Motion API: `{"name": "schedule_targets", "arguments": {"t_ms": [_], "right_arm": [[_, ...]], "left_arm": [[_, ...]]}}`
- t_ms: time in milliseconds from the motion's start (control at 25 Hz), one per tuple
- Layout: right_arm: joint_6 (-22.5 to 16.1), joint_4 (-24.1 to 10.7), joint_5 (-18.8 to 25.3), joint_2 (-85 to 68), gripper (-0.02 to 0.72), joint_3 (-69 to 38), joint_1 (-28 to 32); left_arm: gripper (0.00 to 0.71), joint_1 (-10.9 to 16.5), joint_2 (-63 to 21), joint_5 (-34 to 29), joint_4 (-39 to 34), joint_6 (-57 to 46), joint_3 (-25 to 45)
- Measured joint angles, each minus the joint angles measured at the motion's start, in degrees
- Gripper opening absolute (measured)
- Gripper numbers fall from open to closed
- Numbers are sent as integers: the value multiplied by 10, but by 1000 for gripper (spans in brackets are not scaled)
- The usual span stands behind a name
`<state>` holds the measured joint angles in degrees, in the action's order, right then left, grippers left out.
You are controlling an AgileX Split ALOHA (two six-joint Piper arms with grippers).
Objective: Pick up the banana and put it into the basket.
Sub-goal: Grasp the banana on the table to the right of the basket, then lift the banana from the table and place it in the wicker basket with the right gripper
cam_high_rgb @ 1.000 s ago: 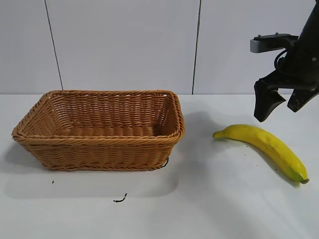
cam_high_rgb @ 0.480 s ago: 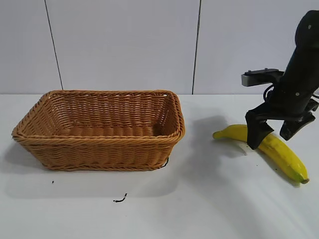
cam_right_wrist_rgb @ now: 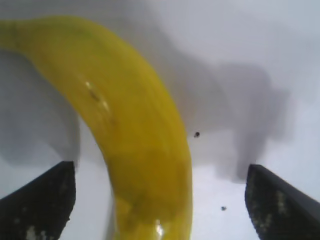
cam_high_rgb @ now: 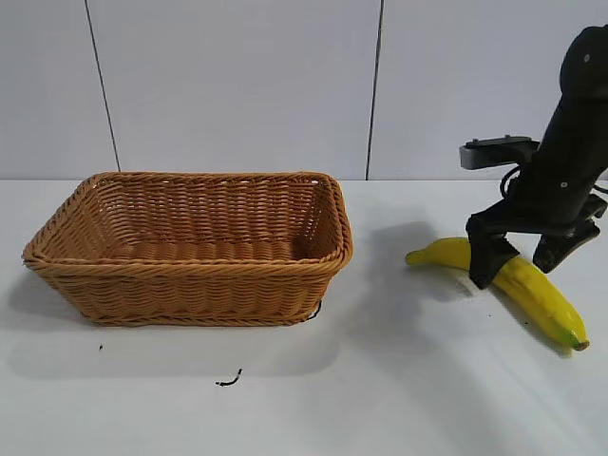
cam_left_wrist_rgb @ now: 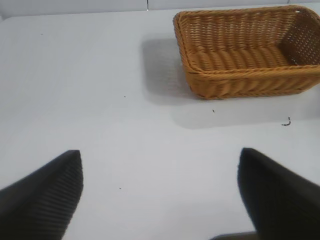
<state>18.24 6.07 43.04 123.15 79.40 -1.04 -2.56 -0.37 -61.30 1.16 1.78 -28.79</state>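
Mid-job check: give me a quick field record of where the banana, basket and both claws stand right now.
banana: lying on the table, to the right of the basket, not lifted
basket: upright, nothing visible inside
right claw: down over the banana's middle, fingers open and straddling it, not closed
left claw: open, off to the side above bare table, basket ahead of it
task stage: grasp not yet made
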Motion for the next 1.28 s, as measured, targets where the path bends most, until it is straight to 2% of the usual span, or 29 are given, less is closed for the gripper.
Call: {"name": "schedule_targets", "arguments": {"t_ms": [400,760,880,1040,1280], "right_arm": [[-3,-11,46,-33,291,11,0],[-44,-11,186,-103,291,150,0],[-52,-21,217,-104,291,195,-11],[-53,-34,222,-104,291,245,-54],[-52,-43,191,-99,291,291,-151]], "left_arm": [[635,0,0,0,0,0,0],[635,0,0,0,0,0,0],[635,0,0,0,0,0,0],[635,0,0,0,0,0,0],[635,0,0,0,0,0,0]]}}
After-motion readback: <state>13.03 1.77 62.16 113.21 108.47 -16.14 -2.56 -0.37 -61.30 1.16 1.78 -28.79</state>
